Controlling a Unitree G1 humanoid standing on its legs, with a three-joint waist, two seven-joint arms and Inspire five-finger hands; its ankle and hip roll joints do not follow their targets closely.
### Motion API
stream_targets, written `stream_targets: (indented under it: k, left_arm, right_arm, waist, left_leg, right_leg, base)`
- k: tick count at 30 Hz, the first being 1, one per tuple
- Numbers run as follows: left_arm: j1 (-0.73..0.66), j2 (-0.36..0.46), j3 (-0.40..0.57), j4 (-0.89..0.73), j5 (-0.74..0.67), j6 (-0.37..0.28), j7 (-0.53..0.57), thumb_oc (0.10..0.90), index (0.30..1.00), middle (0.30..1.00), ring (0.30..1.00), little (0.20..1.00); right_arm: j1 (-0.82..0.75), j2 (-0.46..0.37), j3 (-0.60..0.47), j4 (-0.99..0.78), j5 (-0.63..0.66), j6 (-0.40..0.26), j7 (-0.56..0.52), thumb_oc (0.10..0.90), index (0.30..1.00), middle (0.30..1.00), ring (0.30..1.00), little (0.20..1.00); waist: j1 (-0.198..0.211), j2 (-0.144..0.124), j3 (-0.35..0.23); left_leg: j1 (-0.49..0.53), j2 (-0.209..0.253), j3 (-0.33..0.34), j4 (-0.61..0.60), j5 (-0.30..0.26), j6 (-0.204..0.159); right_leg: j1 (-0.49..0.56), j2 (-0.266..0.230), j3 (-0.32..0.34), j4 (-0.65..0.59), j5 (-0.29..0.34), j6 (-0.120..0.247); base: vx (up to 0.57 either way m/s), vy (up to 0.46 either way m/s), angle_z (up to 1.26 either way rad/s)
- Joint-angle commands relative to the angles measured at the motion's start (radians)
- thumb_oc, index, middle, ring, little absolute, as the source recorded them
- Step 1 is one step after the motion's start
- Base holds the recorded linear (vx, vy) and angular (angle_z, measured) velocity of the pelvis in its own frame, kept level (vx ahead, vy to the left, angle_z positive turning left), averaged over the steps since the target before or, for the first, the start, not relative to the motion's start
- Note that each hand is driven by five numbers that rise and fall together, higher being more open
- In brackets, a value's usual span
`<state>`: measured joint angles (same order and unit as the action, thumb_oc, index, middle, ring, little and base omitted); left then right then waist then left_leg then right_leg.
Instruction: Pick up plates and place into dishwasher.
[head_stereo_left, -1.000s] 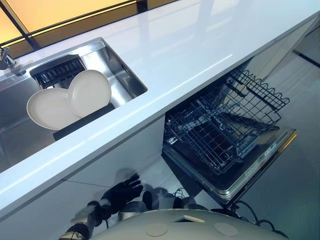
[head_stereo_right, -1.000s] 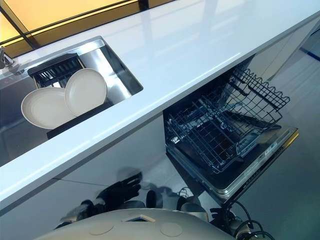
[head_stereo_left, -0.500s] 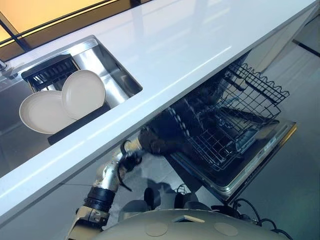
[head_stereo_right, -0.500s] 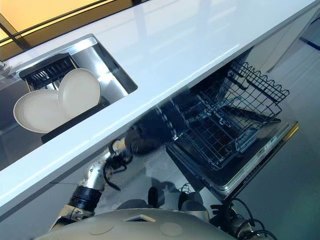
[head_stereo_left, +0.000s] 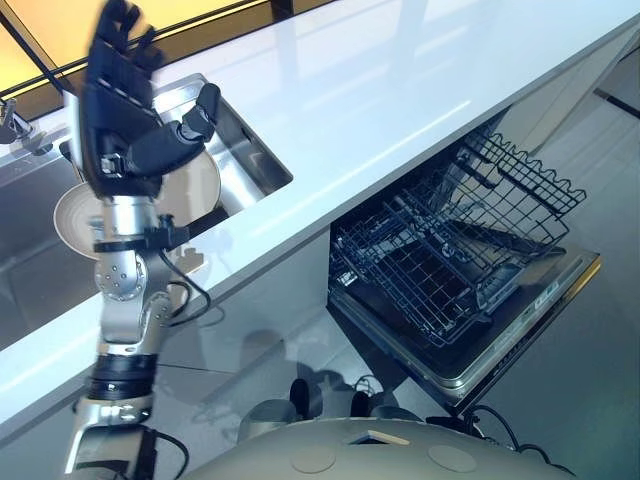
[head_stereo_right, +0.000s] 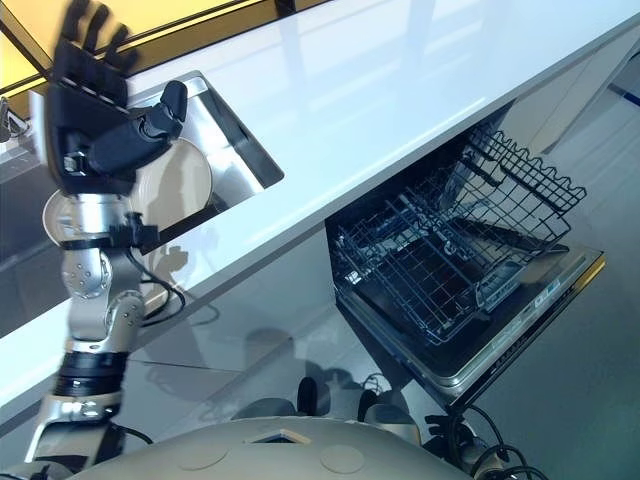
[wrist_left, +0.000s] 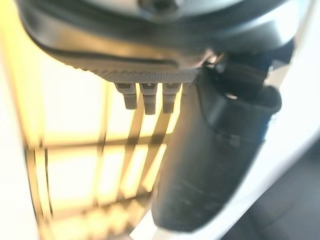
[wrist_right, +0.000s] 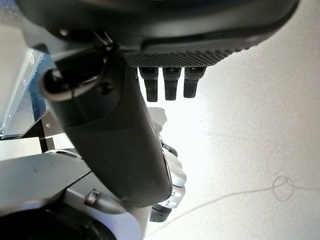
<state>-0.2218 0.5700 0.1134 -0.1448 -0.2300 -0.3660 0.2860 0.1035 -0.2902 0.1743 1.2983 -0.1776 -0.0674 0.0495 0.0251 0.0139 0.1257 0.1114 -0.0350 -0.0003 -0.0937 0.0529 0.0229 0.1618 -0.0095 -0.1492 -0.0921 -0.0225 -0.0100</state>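
Two cream plates lean in the sink (head_stereo_left: 248, 152): the right plate (head_stereo_left: 203, 186) and the left plate (head_stereo_left: 68, 214) both show partly behind my raised arm. My left hand (head_stereo_left: 118, 108) is held up over the sink in front of them, fingers spread straight and thumb (wrist_left: 210, 150) out, holding nothing; whether it touches a plate I cannot tell. The dishwasher stands with its door (head_stereo_left: 525, 325) down and the lower wire rack (head_stereo_left: 445, 262) pulled out, bare of dishes. My right hand (wrist_right: 120, 135) hangs low over the floor with relaxed fingers, holding nothing.
A long white countertop (head_stereo_left: 400, 90) runs from the sink across above the dishwasher. A tap (head_stereo_left: 12, 120) stands at the sink's far left corner. Grey floor (head_stereo_left: 580, 400) lies around the lowered door, which juts out toward me.
My left arm has swung up from below the counter edge to above the sink, now in front of the plates. The plates and rack have not moved.
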Motion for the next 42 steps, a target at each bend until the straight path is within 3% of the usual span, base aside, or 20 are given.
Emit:
stream_targets:
  k: [1,2,11,19,28,33,36,38,42]
  left_arm:
    - [-0.214,0.105,0.031,0.050,0.071,0.084,0.070,0.800,0.900,0.900,0.900,0.900]
    - [-0.239,0.168,0.023,0.127,0.057,0.133,0.076,0.800,0.900,0.900,0.900,0.900]
    - [-0.305,0.332,-0.017,0.489,0.074,0.305,-0.011,0.800,0.900,0.900,0.900,0.900]
    - [-0.336,0.442,-0.028,0.713,0.047,0.307,-0.145,0.800,0.900,0.900,0.900,0.900]
    - [-0.408,0.497,-0.064,0.793,0.051,0.378,-0.246,0.800,0.900,0.900,0.900,0.900]
    - [-0.476,0.518,-0.105,0.831,-0.033,0.402,-0.284,0.800,0.900,0.900,0.900,0.900]
    - [-0.501,0.523,-0.118,0.843,-0.131,0.405,-0.340,0.800,0.900,0.900,0.900,0.900]
    - [-0.511,0.507,-0.122,0.834,-0.225,0.429,-0.446,0.800,0.900,0.900,0.900,0.900]
    - [-0.505,0.486,-0.127,0.827,-0.236,0.465,-0.547,0.800,0.900,0.900,0.900,0.900]
  right_arm:
    - [-0.073,0.006,0.042,0.021,0.013,-0.041,0.003,0.800,0.900,0.900,0.900,0.900]
    - [-0.073,0.000,0.043,0.016,0.007,-0.032,0.004,0.800,0.900,0.900,0.900,0.900]
    - [-0.072,-0.024,0.032,0.014,-0.006,0.009,0.008,0.800,0.900,0.900,0.900,0.900]
    - [-0.040,-0.042,0.032,-0.024,-0.055,0.024,0.009,0.800,0.900,0.900,0.900,0.900]
    - [-0.020,-0.064,0.040,-0.078,-0.077,0.015,0.006,0.800,0.900,0.900,0.900,0.900]
    - [-0.027,-0.081,0.048,-0.099,-0.068,0.010,0.008,0.800,0.900,0.900,0.900,0.900]
    - [-0.029,-0.086,0.046,-0.100,-0.072,0.006,0.006,0.800,0.900,0.900,0.900,0.900]
    - [-0.032,-0.090,0.039,-0.100,-0.073,0.007,0.010,0.800,0.900,0.900,0.900,0.900]
    - [-0.036,-0.096,0.027,-0.101,-0.077,0.004,0.017,0.800,0.900,0.900,0.900,0.900]
  waist:
    - [-0.013,0.028,-0.103]
    - [-0.019,0.037,-0.105]
    - [-0.034,0.064,-0.102]
    - [-0.048,0.069,-0.080]
    - [-0.068,0.057,-0.022]
    - [-0.074,0.048,0.005]
    - [-0.075,0.044,0.014]
    - [-0.075,0.044,0.019]
    - [-0.071,0.041,0.024]
  left_leg:
    - [0.016,-0.015,0.029,0.006,-0.124,-0.005]
    - [0.018,-0.017,0.034,0.007,-0.123,-0.003]
    - [0.028,-0.026,0.048,0.010,-0.128,0.003]
    - [0.022,-0.039,0.059,0.013,-0.132,0.015]
    - [-0.024,-0.055,0.096,0.063,-0.155,0.052]
    - [-0.054,-0.061,0.108,0.081,-0.157,0.060]
    - [-0.061,-0.062,0.115,0.085,-0.158,0.060]
    - [-0.067,-0.061,0.120,0.091,-0.160,0.061]
    - [-0.074,-0.060,0.118,0.097,-0.159,0.063]
  right_leg:
    - [-0.062,0.031,0.023,0.077,-0.096,0.042]
    - [-0.063,0.030,0.028,0.079,-0.095,0.043]
    - [-0.058,0.017,0.046,0.073,-0.082,0.063]
    - [-0.078,-0.003,0.063,0.075,-0.061,0.091]
    - [-0.186,-0.035,0.100,0.171,-0.049,0.135]
    - [-0.243,-0.043,0.110,0.213,-0.025,0.151]
    - [-0.254,-0.047,0.113,0.219,-0.017,0.158]
    - [-0.260,-0.049,0.115,0.221,-0.022,0.163]
    - [-0.263,-0.048,0.115,0.220,-0.025,0.165]
  base:
    - [0.05,0.108,0.02]
    - [0.03,0.066,0.00]
    - [0.07,0.096,-0.09]
    - [0.11,0.116,-0.04]
    - [0.06,0.132,-0.15]
    - [-0.01,0.068,-0.07]
    - [0.01,0.060,-0.06]
    - [0.03,0.050,0.00]
    - [0.00,0.000,0.00]
